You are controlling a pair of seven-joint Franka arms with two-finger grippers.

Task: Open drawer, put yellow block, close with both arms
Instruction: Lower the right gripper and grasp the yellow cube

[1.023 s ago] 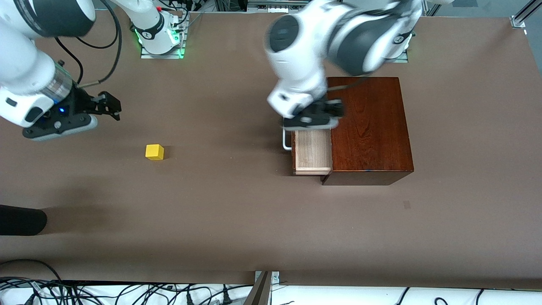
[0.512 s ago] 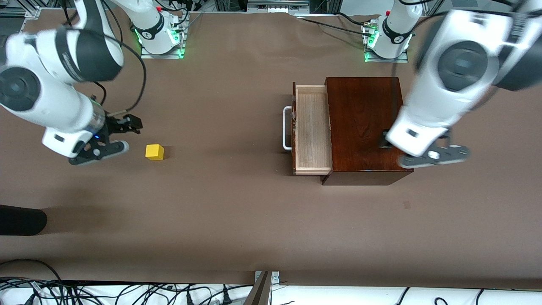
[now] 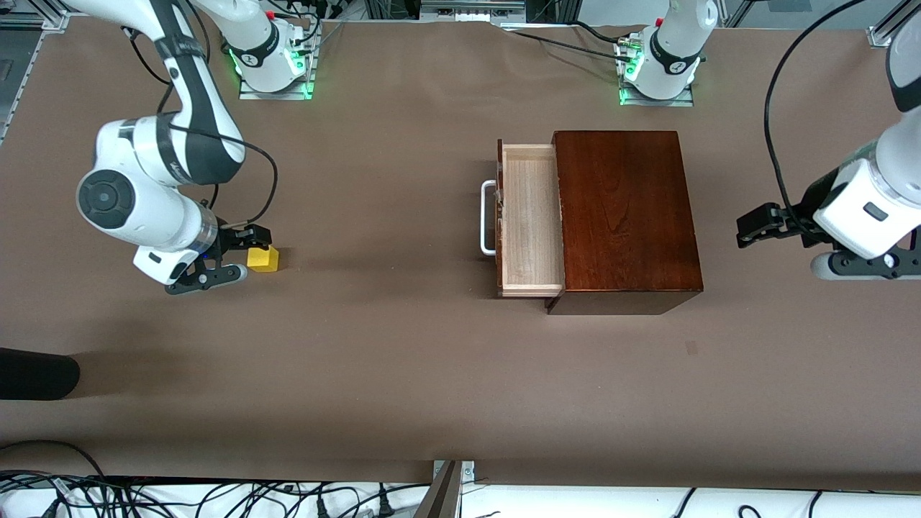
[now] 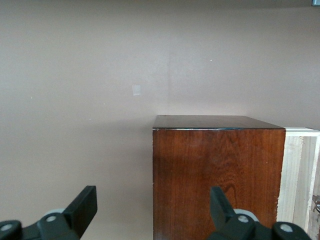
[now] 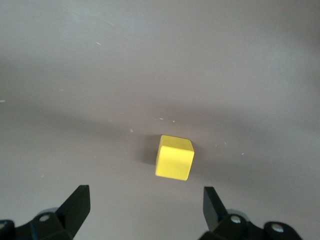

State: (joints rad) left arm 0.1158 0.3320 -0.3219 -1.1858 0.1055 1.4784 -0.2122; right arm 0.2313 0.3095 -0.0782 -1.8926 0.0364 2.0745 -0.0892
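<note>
The yellow block (image 3: 264, 260) lies on the brown table toward the right arm's end. My right gripper (image 3: 248, 239) is coming down open, still well above it; in the right wrist view the block (image 5: 174, 157) lies ahead of the open gripper (image 5: 145, 206), not between the fingers. The drawer (image 3: 531, 219) stands pulled out of the mahogany box (image 3: 622, 208), its tray empty and its white handle (image 3: 488, 217) free. My left gripper (image 3: 752, 224) is open and empty over the table beside the box, toward the left arm's end. The left wrist view shows the box (image 4: 215, 170) and a strip of the tray (image 4: 300, 175) past the open gripper (image 4: 152, 212).
A dark rounded object (image 3: 36, 374) lies near the table's front edge at the right arm's end. Cables (image 3: 144, 496) run along the front edge. The arm bases (image 3: 270, 61) stand at the table's top edge.
My left arm left the drawer, swung over the box and now hangs beside it at its own end. My right gripper came down toward the yellow block. The drawer stays open.
</note>
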